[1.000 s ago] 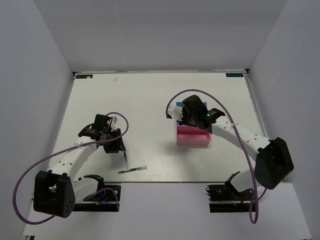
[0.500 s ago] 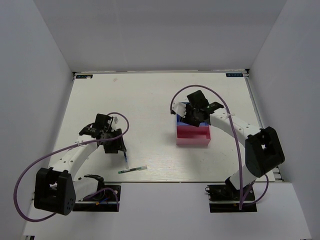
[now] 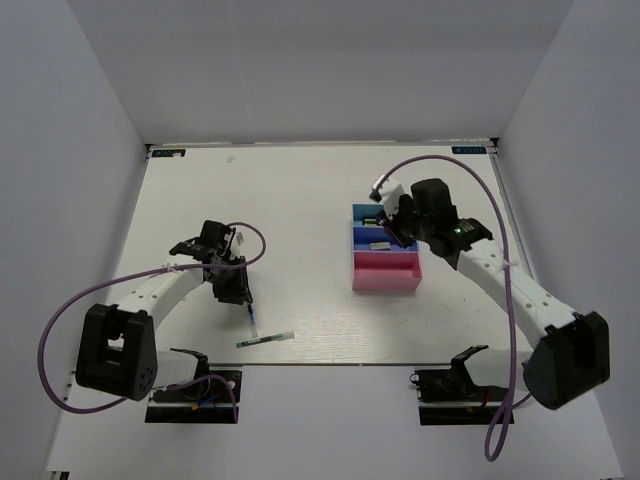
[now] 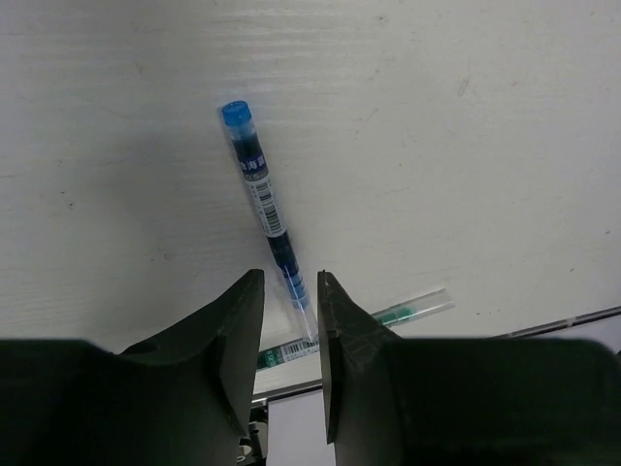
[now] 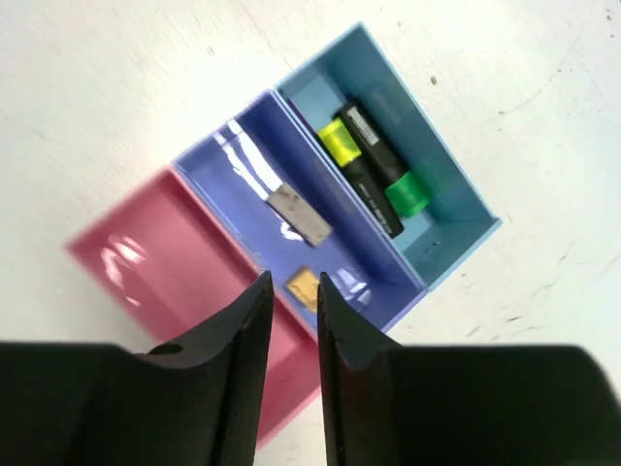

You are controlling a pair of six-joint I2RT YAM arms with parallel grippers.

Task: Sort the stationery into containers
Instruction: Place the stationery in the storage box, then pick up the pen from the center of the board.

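Three joined trays stand right of centre: light blue point(image 3: 372, 213), dark blue point(image 3: 386, 241), pink point(image 3: 385, 273). In the right wrist view the light blue tray point(image 5: 456, 218) holds a yellow-capped highlighter point(image 5: 342, 142) and a green-capped highlighter point(image 5: 406, 196). The dark blue tray point(image 5: 243, 160) holds a grey eraser point(image 5: 299, 214) and a tan eraser point(image 5: 302, 288). The pink tray point(image 5: 155, 262) is empty. My right gripper point(image 5: 292, 278) hovers above the trays, slightly open and empty. A blue pen point(image 4: 262, 194) lies on the table, its tip between the slightly open fingers of my left gripper point(image 4: 290, 277). A green pen point(image 4: 403, 313) lies just in front.
Both pens also show in the top view near the table's front edge, the blue pen point(image 3: 250, 322) and the green pen point(image 3: 266, 339). White walls enclose the table. My left gripper point(image 3: 238, 292) and right gripper point(image 3: 390, 228) are far apart.
My right gripper has turned and risen slightly over the trays, uncovering more of them. My left gripper has shifted slightly over the blue pen.
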